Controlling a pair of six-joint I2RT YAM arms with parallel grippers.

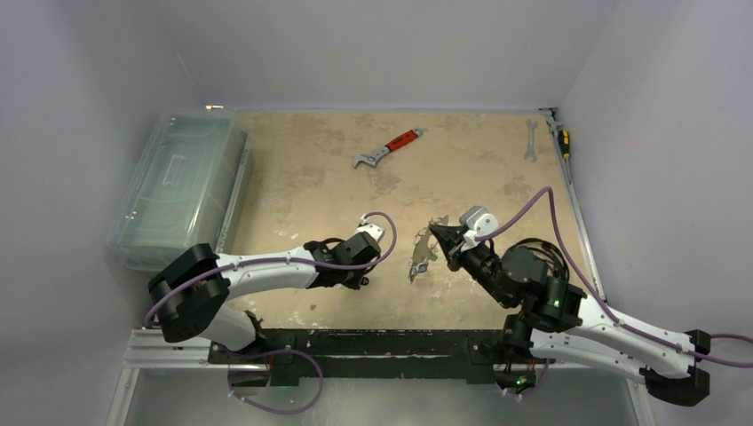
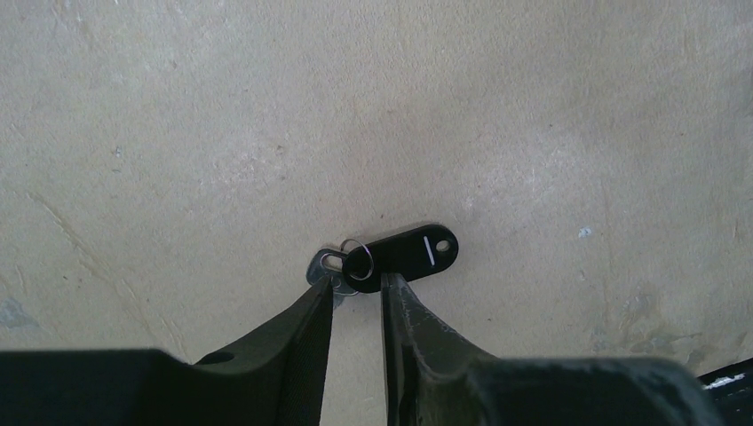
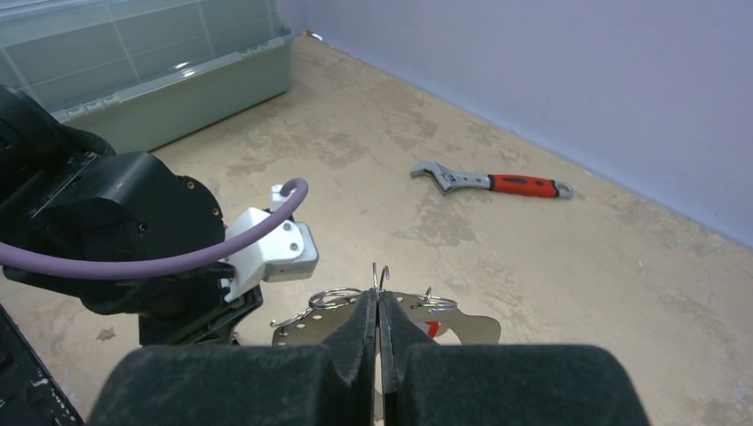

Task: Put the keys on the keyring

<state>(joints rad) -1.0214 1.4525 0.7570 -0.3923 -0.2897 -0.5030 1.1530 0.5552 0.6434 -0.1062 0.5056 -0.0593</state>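
Left jaws nearly together astride key point(image 2: 325, 266) flat on bench point(image 2: 178, 133), clamp unclear. Right jaws clamped on keyring point(image 3: 462, 328), aloft. Risk: thin key skids from pinch, swings on tag point(image 2: 410, 253).

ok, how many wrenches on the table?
2. Red-handled adjustable wrench at far centre; plain spanner at far right near the wall, beside a screwdriver. Box contents unclear, so more may be hidden.

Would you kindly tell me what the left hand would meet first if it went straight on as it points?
The black-tagged key on the table, right at the left hand; it may already touch, depth being unclear.
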